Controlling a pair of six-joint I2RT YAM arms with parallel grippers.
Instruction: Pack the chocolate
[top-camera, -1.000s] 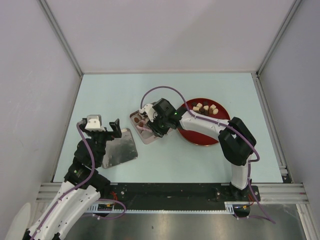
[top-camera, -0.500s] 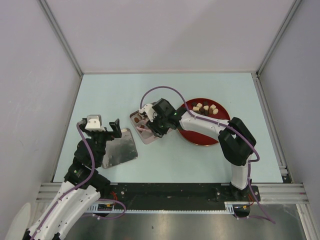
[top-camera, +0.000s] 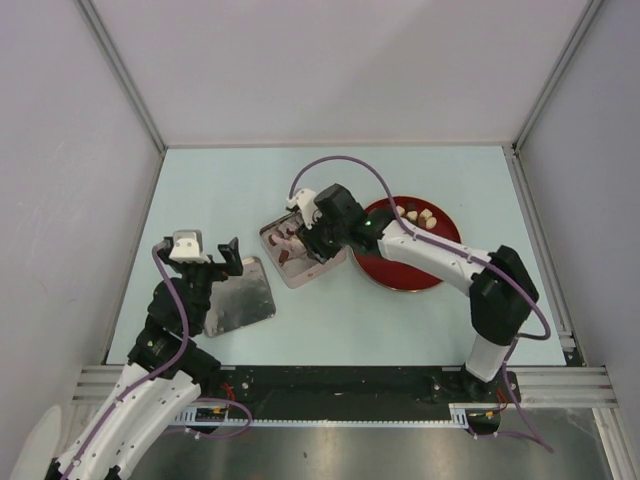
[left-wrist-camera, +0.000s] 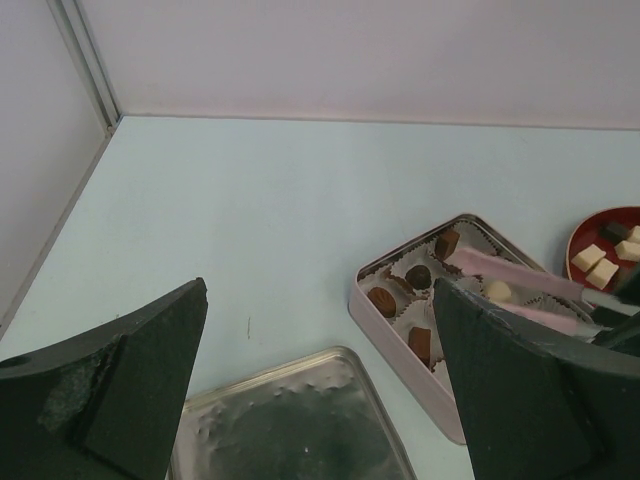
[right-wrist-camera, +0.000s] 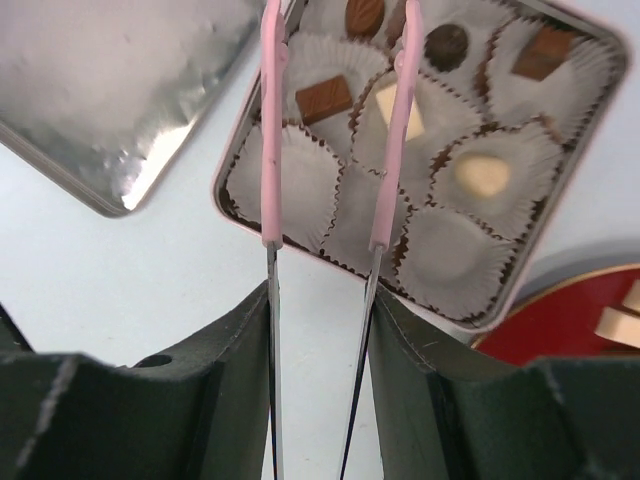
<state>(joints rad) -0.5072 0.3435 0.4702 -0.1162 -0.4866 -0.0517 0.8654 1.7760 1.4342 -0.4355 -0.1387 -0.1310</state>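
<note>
Step in hand: filling the tin (right-wrist-camera: 560, 250) with chocolate; the tongs (right-wrist-camera: 400, 120) hang over its paper cups with nothing between the tips.
Right hand (right-wrist-camera: 320, 330): clamped on the tongs' handles, the pink arms apart over the tin.
Left hand (left-wrist-camera: 320, 370): spread wide, holding nothing, above the lid (left-wrist-camera: 290, 430) on the table (left-wrist-camera: 250, 220).
Chocolate: six pieces (right-wrist-camera: 325, 98) sit in cups; more wait on the red plate (top-camera: 392, 275), just right of the tin.
Empty cups: several along the near side (right-wrist-camera: 440, 262).
Next move: likely swing to the plate, pinch one piece gently, carry it to an empty cup.
</note>
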